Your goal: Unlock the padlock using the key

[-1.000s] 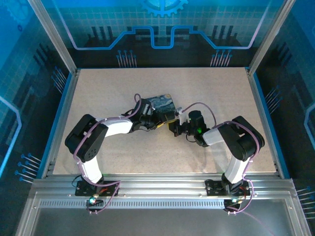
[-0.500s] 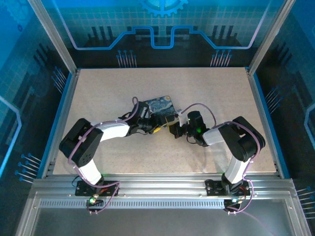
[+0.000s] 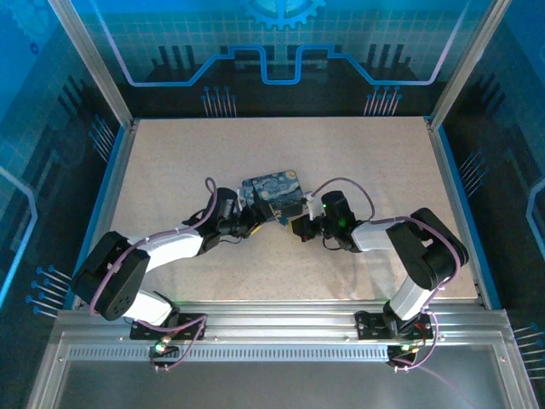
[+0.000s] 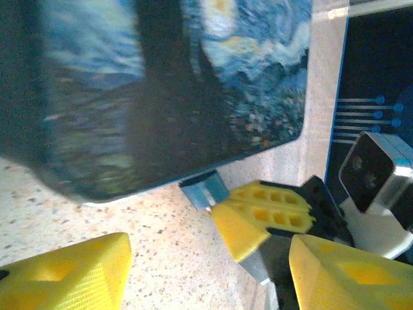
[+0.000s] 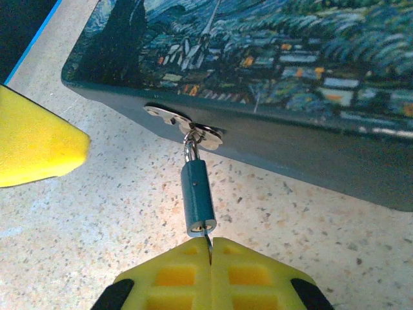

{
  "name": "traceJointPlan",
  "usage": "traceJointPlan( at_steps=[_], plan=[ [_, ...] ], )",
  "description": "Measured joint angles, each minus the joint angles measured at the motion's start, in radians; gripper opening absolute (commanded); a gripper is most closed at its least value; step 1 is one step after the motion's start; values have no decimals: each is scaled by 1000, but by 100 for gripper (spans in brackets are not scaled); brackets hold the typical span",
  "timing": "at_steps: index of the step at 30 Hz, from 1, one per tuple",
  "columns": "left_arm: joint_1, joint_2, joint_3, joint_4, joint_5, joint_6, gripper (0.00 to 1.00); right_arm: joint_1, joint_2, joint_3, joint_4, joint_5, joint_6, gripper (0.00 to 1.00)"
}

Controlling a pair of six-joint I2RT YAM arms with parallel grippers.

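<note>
**Left gripper** (image 4: 208,258): blunt yellow plastic fingers (image 4: 64,274) spread wide with nothing between them, raised over the surface at 7 o'clock of the tin.

**Tin:** dark blue rectangular metal tin (image 3: 274,194) with rounded corners and a glossy lid printed with a swirling night sky. It lies flat near the table's centre, turned off square. A small silvery metal hasp (image 5: 184,126) projects from its side wall.

**Padlock:** tiny dark teal cylindrical padlock (image 5: 197,197) with a smooth body. Its thin silvery shackle (image 5: 190,152) is threaded through the hasp. In the right wrist view the body runs toward 6 o'clock (whether it rests on the surface cannot be told).

**Key:** thin pale silvery metal key (image 5: 207,240). Only a sliver shows, its tip at the padlock's lower end face.

**Right gripper** (image 5: 210,255): yellow fingers with moulded square recesses, pressed together and pinching the key, at 5 o'clock of the tin in the overhead view.

**Surface:** pale beige table (image 3: 383,162), matte and finely speckled, with blue side trim.

**Room:** ribbed aluminium rails (image 3: 281,332) run along the 6 o'clock edge. Blue-lit panels (image 3: 281,51) with grid and circuit patterns enclose the other sides.
</note>
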Motion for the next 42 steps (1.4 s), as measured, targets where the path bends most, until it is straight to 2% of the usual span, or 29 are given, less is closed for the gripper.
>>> traceJointPlan(
  at_steps=[14,42],
  plan=[
    [-15,-4,-108,189,-60,-149,66,40,-37,39,-135,-2,166,0],
    [-123,221,-134,487,-121,-315,54,53,-38,40,-130,-3,431,0]
  ],
)
